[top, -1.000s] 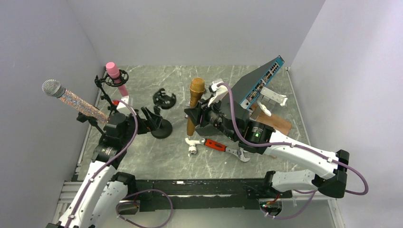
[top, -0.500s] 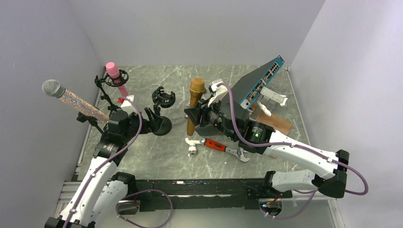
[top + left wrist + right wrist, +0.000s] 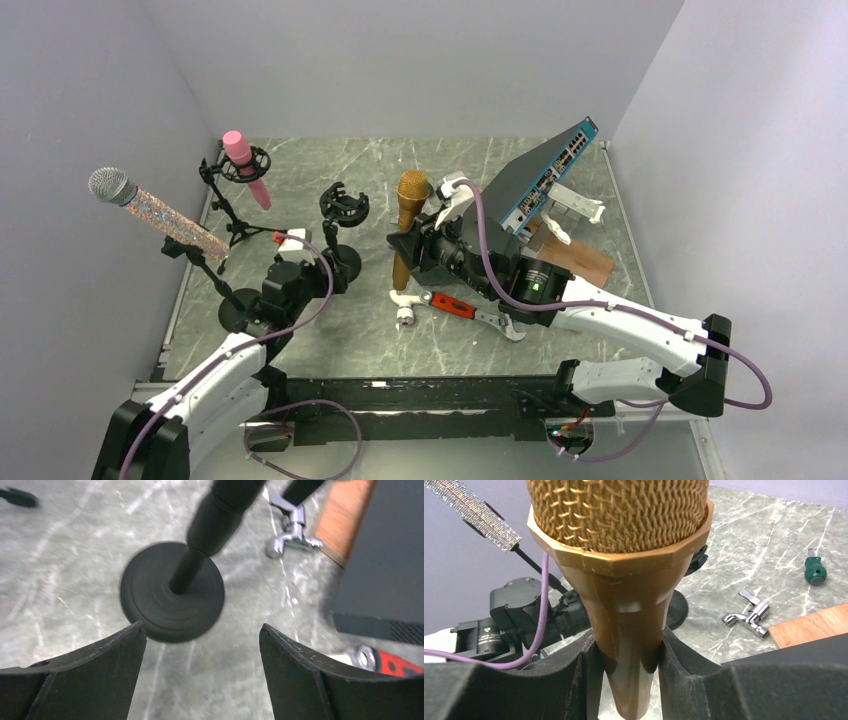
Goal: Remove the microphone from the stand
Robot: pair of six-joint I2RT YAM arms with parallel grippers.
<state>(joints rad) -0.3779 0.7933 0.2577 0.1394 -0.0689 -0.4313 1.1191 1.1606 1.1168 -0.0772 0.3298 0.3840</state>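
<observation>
The gold microphone [image 3: 407, 220] is upright in my right gripper [image 3: 412, 245], clear of the stand. In the right wrist view the gripper [image 3: 626, 650] is shut on the microphone's tapered body [image 3: 624, 555]. The black stand [image 3: 343, 205] has an empty clip and a round base [image 3: 342, 264]. My left gripper [image 3: 322, 270] is open and empty just in front of that base. In the left wrist view the base [image 3: 172, 597] and pole [image 3: 220, 510] lie beyond the open fingers [image 3: 100, 670].
A pink microphone [image 3: 240, 150] and a glittery silver microphone [image 3: 150, 205] sit on stands at the left. A tilted network switch [image 3: 545, 175], a wooden board [image 3: 575, 260], a red-handled wrench [image 3: 455, 305] and a chrome tap [image 3: 746, 615] lie at the right.
My left arm has moved down, its open gripper now in front of the stand's base. The right gripper with the microphone has barely moved.
</observation>
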